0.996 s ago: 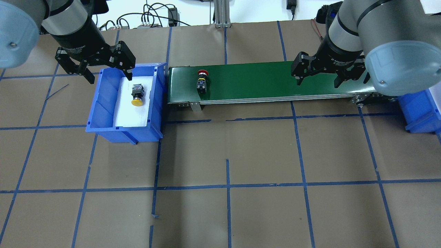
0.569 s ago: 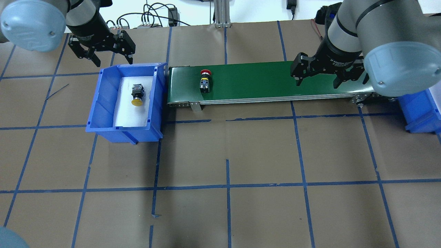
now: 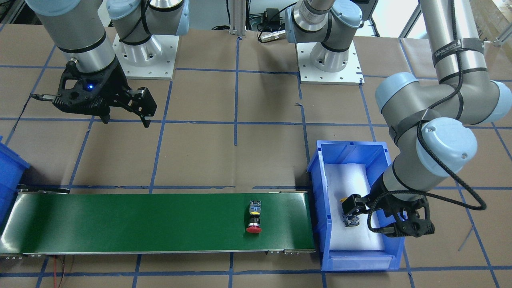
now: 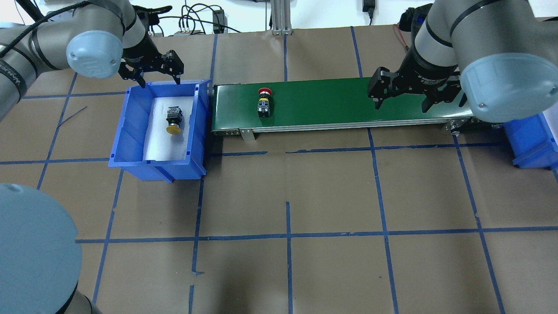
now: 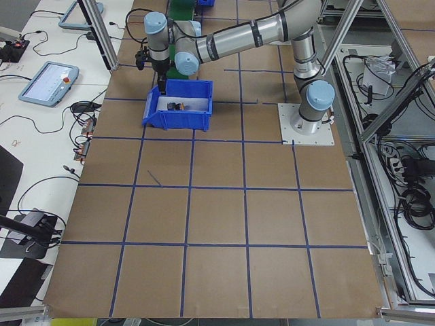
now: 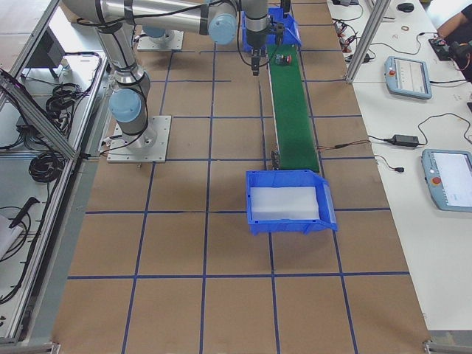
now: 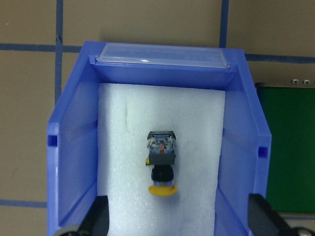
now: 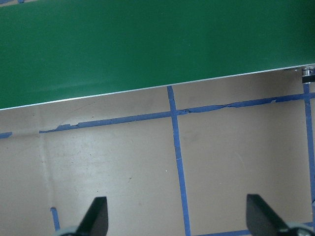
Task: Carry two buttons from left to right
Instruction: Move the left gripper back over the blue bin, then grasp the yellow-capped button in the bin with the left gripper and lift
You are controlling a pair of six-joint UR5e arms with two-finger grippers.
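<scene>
Farthest left in the overhead view, the left gripper (image 4: 159, 81) hangs over the far rim of the left blue bin (image 4: 130, 131) with its jaws apart and nothing between them. The yellow-capped button (image 4: 173, 120) lies on the white foam inside that bin, at about 5 o'clock from the gripper and well below it. The button's long axis runs 12 to 6, with the cap at the 6 end and the contact block at 12. In the left wrist view the two fingers (image 7: 98, 219) stand at 9 and 3 of the button, so their closing line crosses its long axis. The pick therefore looks to need a short shift toward 6 and a descent, with no turn of the wrist. Just to the right, the green conveyor belt (image 4: 331, 102) runs 9 to 3. The red-capped button (image 4: 264, 103) lies on its left part, its axis also 12 to 6 but with the cap at 12. The right gripper (image 4: 403, 104) hovers over the floor beside the belt's right part with its jaws spread and empty. The red button lies at its 9 o'clock, well apart. The right blue bin (image 4: 529, 139) sits at its 4 o'clock, past the belt's end. The left arm is plainly nearer the yellow button.
</scene>
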